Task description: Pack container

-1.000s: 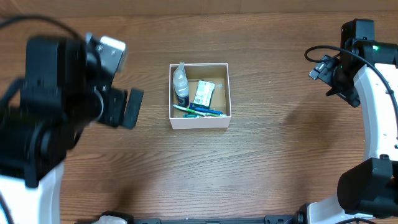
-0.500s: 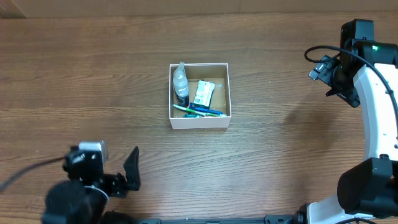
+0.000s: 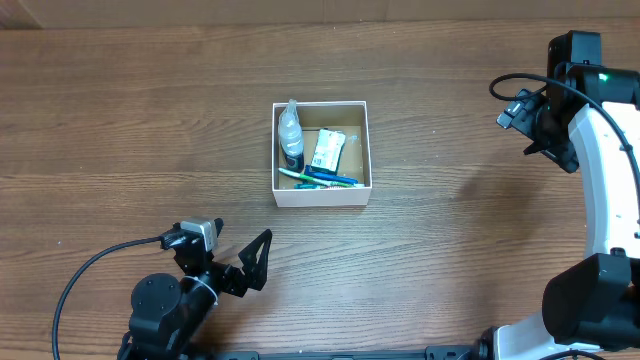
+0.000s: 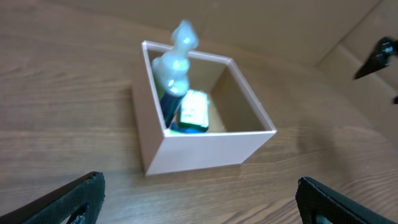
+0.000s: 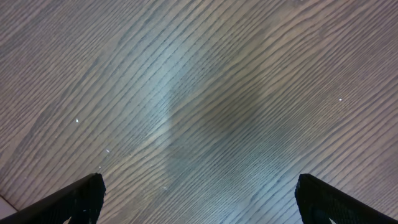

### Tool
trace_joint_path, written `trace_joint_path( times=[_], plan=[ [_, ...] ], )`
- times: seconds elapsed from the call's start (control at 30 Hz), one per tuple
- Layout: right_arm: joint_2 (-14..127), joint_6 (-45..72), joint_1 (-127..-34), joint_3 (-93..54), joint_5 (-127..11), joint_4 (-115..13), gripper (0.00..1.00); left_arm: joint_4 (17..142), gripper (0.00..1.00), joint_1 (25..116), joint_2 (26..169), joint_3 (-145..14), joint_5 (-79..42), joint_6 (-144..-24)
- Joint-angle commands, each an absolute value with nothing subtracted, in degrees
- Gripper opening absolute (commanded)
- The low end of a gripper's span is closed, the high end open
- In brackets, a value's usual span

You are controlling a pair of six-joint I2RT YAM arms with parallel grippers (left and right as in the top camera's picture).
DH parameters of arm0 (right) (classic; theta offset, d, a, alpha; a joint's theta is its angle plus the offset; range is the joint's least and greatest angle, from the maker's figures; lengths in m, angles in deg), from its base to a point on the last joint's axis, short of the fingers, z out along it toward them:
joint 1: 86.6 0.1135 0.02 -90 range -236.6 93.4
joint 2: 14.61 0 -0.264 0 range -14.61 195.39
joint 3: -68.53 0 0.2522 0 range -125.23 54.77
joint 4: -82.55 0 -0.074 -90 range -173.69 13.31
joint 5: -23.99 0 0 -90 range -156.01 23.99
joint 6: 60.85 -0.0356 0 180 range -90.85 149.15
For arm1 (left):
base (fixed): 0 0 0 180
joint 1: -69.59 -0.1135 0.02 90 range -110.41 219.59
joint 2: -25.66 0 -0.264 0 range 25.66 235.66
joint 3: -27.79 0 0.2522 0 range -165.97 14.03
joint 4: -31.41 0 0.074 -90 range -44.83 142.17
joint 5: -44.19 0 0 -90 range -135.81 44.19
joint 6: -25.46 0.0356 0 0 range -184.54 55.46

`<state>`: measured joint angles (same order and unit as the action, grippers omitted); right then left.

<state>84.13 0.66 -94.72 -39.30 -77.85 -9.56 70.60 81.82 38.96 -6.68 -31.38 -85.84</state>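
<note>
The container [image 3: 322, 195] is a square white box with a brown inside at the table's middle. It holds a clear bottle [image 3: 290, 135], a green-and-white packet [image 3: 328, 150] and blue and green toothbrushes [image 3: 320, 178]. My left gripper [image 3: 252, 268] is open and empty, well above the table, in front of and left of the container. In the left wrist view the container [image 4: 205, 149], the blurred bottle [image 4: 174, 65] and the packet [image 4: 194, 112] lie ahead of the open fingers [image 4: 199, 199]. My right gripper [image 3: 522, 115] is far right of the container. Its fingers [image 5: 199, 199] are open over bare wood.
The table is brown wood. The left arm's base and cable [image 3: 90, 280] sit at the front left. The right arm [image 3: 600, 170] runs along the right edge. A cardboard sheet [image 4: 298, 25] stands behind the table.
My left arm has swung from the upper left, beside the container, down to the front left, and now is well above the table, facing the container. The right arm and the container's contents have not moved.
</note>
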Motion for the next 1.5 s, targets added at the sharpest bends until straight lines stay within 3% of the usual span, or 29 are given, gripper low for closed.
trace_joint_path(
  times=[0.0, 0.23, 0.5, 0.87, 1.47],
  plan=[
    [83.5, 0.4, -94.7, -39.7, -78.0, -9.9, 1.00, 69.2, 1.00, 81.6, 38.3, -7.1, -34.5, -86.4],
    [83.5, 0.4, -94.7, -39.7, -78.0, -9.9, 1.00, 59.0, 1.00, 81.6, 38.3, -5.9, -49.4, -85.7],
    [83.5, 0.4, -94.7, -39.7, -78.0, -9.9, 1.00, 50.3, 1.00, 81.4, 38.3, -0.3, -54.8, -81.0],
    [83.5, 0.4, -94.7, -39.7, -78.0, -9.9, 1.00, 29.8, 1.00, 72.9, 33.7, 12.9, -43.2, -83.0],
    [83.5, 0.4, -94.7, -39.7, -78.0, -9.9, 1.00, 49.6, 1.00, 72.9, 25.8, 13.8, -48.3, -77.4]
  ],
)
